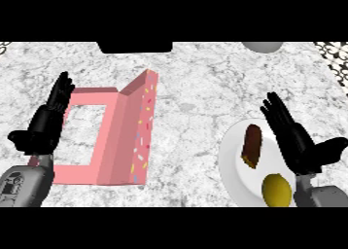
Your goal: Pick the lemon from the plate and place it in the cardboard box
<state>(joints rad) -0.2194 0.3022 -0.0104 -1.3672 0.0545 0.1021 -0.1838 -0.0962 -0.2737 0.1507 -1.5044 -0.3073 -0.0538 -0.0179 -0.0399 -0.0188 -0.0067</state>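
Lying on a round white plate [231, 160] beside the straight-fingered right hand [295, 141], the yellow oval lemon [276, 189] sits; the left hand [44, 129], equally unclenched, stands beside the pink cardboard box [109, 141] on the grey marble counter [198, 97].

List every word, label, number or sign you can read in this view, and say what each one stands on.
There is no readable text in the head view.
Pink box: only coloured flecks on its raised flap, no letters or numbers.
Left forearm: a small dark marking, too blurred to read.
Plate and lemon: no print or label shows.
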